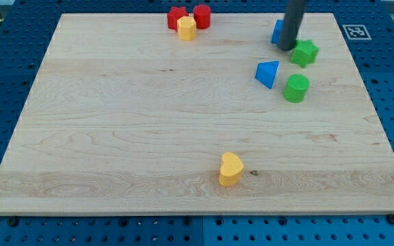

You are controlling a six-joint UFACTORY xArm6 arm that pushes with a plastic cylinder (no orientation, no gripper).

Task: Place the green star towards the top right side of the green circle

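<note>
The green star lies near the view's top right of the wooden board. The green circle sits just below it and slightly to the left, a small gap between them. My tip is at the end of the dark rod, right beside the star's left edge, close to or touching it. The rod hides most of a blue block behind it.
A blue triangle lies left of the green circle. A red block, a red cylinder and a yellow block cluster at the top centre. A yellow heart sits near the bottom centre.
</note>
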